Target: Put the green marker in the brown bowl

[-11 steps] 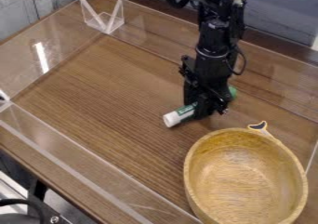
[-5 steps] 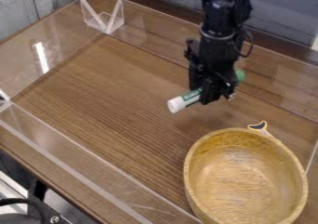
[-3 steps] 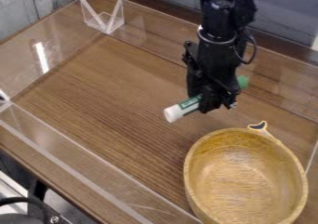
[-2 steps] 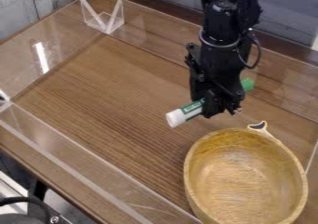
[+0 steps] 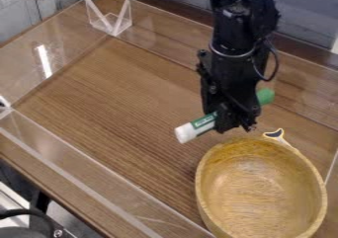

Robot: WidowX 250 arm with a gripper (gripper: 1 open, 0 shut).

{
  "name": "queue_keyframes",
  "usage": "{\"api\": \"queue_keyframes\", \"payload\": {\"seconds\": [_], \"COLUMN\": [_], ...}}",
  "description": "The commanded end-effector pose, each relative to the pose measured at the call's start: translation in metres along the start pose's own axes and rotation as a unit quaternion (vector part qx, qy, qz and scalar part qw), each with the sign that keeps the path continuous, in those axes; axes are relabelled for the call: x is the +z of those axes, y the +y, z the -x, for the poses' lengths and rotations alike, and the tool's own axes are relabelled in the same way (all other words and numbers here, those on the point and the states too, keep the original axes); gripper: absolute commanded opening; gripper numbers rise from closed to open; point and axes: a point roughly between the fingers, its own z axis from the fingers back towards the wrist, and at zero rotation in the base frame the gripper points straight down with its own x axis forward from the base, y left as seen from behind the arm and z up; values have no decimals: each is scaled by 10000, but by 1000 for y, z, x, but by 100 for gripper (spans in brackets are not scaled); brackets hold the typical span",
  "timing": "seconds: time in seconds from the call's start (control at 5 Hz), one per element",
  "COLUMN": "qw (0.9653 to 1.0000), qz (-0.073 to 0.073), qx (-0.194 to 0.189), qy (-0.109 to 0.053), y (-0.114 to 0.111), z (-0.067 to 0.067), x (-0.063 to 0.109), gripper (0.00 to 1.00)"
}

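The green marker (image 5: pixel 201 127) hangs tilted above the wooden table, its white end low at the left and its green cap (image 5: pixel 264 96) poking out at the right. My gripper (image 5: pixel 235 118) points down and is shut on the marker's middle. It hovers just beyond the far rim of the brown bowl (image 5: pixel 260 190), a light tan wooden bowl at the front right with a small notched piece lying behind its rim. Nothing lies inside the bowl.
A clear plastic wall (image 5: pixel 79 173) runs along the table's front and left edges. A small clear triangular stand (image 5: pixel 110 17) sits at the back left. The black arm (image 5: pixel 243 25) rises from the gripper toward the top of the view.
The gripper has carried the marker from mid-table toward the camera and slightly right, closer to the bowl's far rim. It stayed shut on the marker throughout.
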Motion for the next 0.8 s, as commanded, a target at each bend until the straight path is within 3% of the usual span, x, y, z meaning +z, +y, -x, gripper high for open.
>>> {"api": "queue_keyframes", "payload": {"seconds": [0.0,0.6], "qw": [9993,9984], "qz": [-98,-92], "qx": [-42,-99], "qy": [-346,-557], "y": [-4,-23], "z": [-3,6], "x": [16,15], "gripper": [0,0]}}
